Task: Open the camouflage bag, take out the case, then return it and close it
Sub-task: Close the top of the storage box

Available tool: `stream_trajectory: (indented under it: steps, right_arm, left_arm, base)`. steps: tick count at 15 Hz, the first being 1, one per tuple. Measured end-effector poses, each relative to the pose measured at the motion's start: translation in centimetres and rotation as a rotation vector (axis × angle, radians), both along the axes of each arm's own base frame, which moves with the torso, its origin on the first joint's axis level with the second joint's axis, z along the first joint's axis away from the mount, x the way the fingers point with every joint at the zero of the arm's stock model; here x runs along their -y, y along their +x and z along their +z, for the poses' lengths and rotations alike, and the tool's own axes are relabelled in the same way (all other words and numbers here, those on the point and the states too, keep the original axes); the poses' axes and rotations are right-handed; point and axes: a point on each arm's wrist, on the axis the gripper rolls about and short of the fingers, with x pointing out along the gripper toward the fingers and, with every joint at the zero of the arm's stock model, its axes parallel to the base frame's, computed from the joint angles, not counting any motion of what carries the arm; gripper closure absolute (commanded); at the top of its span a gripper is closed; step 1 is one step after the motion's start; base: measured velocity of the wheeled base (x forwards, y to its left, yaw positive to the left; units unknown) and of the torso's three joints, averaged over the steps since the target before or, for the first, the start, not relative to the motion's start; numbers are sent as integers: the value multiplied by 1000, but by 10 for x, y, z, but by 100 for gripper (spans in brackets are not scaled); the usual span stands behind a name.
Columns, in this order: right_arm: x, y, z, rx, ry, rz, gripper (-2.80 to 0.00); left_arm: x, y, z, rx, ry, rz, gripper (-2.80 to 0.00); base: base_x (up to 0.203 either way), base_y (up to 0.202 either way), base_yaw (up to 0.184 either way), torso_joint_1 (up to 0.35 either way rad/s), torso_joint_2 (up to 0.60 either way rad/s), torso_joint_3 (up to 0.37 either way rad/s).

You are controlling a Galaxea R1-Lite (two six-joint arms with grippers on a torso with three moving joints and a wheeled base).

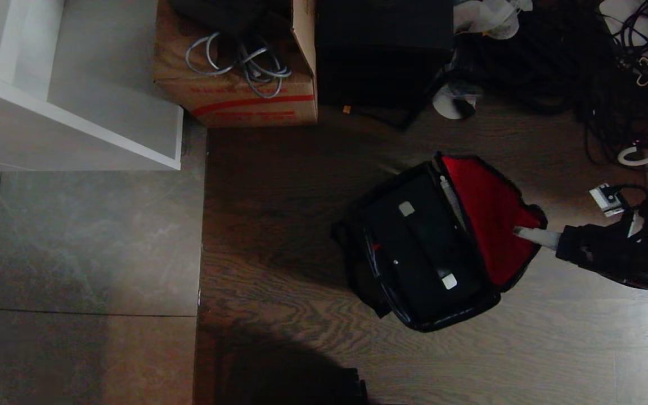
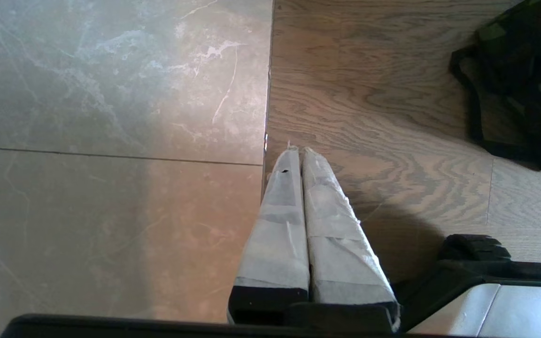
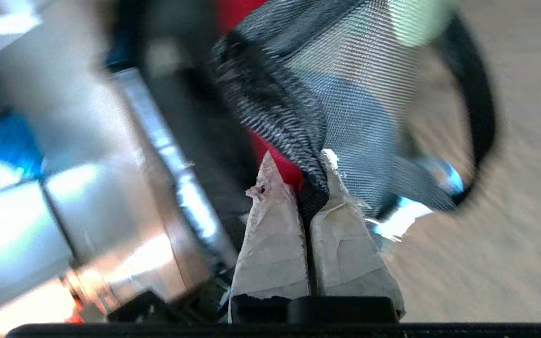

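The camouflage bag lies open on the wooden floor, its red-lined lid folded out to the right. A black case with small pale labels lies inside it. My right gripper reaches in from the right and is shut on the black fabric edge of the lid, with red lining showing just behind the fingertips. My left gripper hangs shut and empty over the seam between tile and wood, with the bag's camouflage side well off to one side.
A cardboard box with grey cables and a plain black box stand behind the bag. Tangled cables fill the far right. A white shelf unit stands at the far left above grey tiles.
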Motion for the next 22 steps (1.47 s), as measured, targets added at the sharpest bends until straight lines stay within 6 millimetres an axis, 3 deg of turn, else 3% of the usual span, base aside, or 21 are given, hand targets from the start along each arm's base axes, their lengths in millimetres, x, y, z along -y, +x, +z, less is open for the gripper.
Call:
stream_trajectory:
  steps: [5, 12, 22]
  right_arm:
    - [-16, -23, -3, 102, -65, 258, 0]
    - [-46, -52, -40, 50, -141, 502, 0]
    - [-75, -58, -54, -95, -70, 633, 0]
  left_arm:
    - [0, 0, 0, 0, 0, 0, 0]
    - [0, 0, 0, 0, 0, 0, 0]
    - [0, 0, 0, 0, 0, 0, 0]
  base:
    - [0, 0, 0, 0, 0, 0]
    - [0, 0, 0, 0, 0, 0]
    - [0, 0, 0, 0, 0, 0]
